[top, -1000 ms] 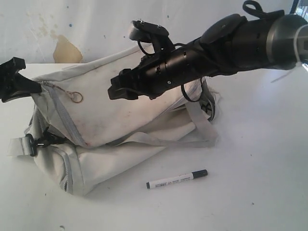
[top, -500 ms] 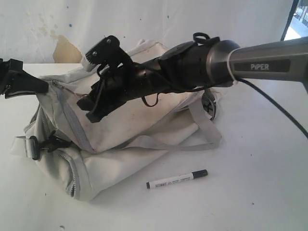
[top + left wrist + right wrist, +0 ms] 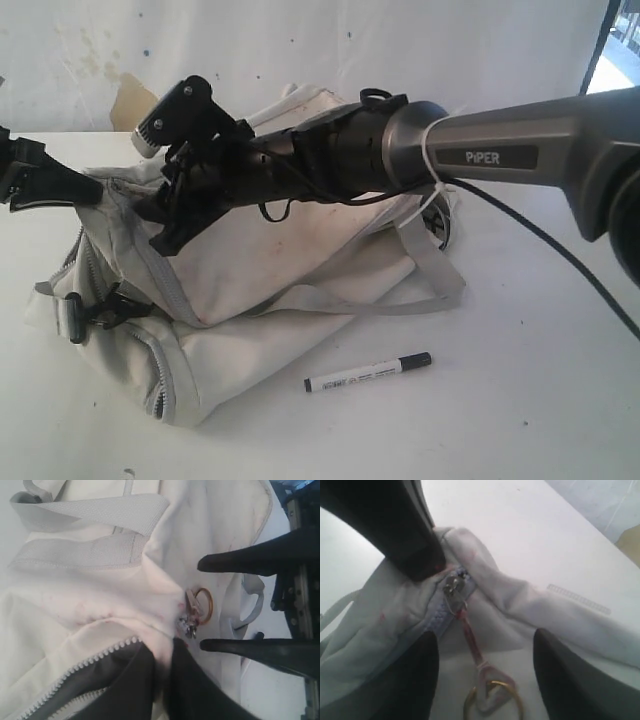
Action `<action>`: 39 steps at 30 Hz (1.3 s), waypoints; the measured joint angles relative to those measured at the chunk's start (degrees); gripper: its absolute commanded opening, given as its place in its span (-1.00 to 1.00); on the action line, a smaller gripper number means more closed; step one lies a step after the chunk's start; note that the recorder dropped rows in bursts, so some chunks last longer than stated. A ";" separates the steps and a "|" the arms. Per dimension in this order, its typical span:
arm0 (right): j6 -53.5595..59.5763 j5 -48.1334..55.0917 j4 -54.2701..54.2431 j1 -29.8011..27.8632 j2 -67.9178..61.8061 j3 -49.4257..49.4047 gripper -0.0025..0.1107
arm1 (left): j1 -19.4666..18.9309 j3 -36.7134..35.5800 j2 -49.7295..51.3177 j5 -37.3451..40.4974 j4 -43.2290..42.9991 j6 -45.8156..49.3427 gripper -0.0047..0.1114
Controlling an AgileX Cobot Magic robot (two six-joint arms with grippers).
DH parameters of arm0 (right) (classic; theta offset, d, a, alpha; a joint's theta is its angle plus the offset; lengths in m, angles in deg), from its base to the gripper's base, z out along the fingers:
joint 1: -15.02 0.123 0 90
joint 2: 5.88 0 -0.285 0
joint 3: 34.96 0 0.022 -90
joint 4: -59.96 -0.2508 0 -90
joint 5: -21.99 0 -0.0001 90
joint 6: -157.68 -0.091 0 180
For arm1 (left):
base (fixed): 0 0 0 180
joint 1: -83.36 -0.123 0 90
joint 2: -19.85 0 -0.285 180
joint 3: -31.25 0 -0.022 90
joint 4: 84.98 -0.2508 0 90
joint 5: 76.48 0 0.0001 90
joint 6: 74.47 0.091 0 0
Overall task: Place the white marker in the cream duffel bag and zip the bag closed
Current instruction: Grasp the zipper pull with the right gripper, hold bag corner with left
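Observation:
The cream duffel bag [image 3: 270, 250] lies on the white table, and the white marker [image 3: 368, 371] lies on the table in front of it. My left gripper [image 3: 70, 188] is shut on a fold of the bag's fabric at its left end [image 3: 164, 647], beside the zipper slider [image 3: 187, 624]. Zipper teeth and dark lining [image 3: 95, 672] show there. My right gripper [image 3: 163, 228] reaches across the bag's top. It is open, with the brass ring pull [image 3: 492, 702] on its pink strap between the fingers [image 3: 415, 680]. Nothing is held in it.
Pale webbing straps [image 3: 420, 285] trail off the bag's right side. A black clip [image 3: 95, 312] hangs at the bag's left front. A stained white wall [image 3: 130, 100] backs the table.
My right arm has swung left across the bag and come down over the zipper's ring pull. The bag's left end has shifted slightly. The marker has not moved.

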 measured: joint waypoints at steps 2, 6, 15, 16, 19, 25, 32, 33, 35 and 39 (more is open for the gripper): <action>0.00 0.00 0.00 0.00 -1.24 0.00 -0.03 | 0.00 0.00 0.00 0.00 0.00 0.00 -0.92; 0.00 0.00 0.00 0.00 -2.95 0.00 -0.09 | 0.00 0.00 0.00 0.00 -0.24 0.00 -0.92; -2.65 -0.81 -0.21 0.05 -3.54 0.00 -0.95 | 0.00 0.00 0.00 -0.50 -0.48 0.00 -0.92; -4.38 -0.81 -0.21 0.05 -3.54 0.00 -0.96 | 0.00 0.00 0.00 -0.97 -0.48 -0.50 -0.92; -8.79 -0.61 0.52 0.05 -3.32 0.00 -0.96 | 0.00 0.00 0.00 -1.88 -0.48 -1.99 -0.92; -15.47 0.04 1.26 0.05 -1.42 0.00 -0.96 | 0.00 0.00 0.00 -3.94 -0.59 -2.40 -0.92; -18.72 0.75 1.36 0.05 -2.39 0.00 -0.79 | 0.00 0.00 0.00 -4.66 0.16 -3.10 -0.92; -18.72 0.75 1.36 0.05 -2.77 0.00 -0.69 | 0.00 0.00 0.00 -4.36 0.30 -3.10 -0.92; -18.72 0.97 1.36 0.14 -3.28 0.00 -0.49 | 0.00 0.00 0.00 -4.03 0.39 -3.10 -0.92; -18.14 0.97 1.36 0.14 -3.29 0.00 -0.23 | 0.00 0.00 0.00 -3.08 0.65 -3.22 -0.92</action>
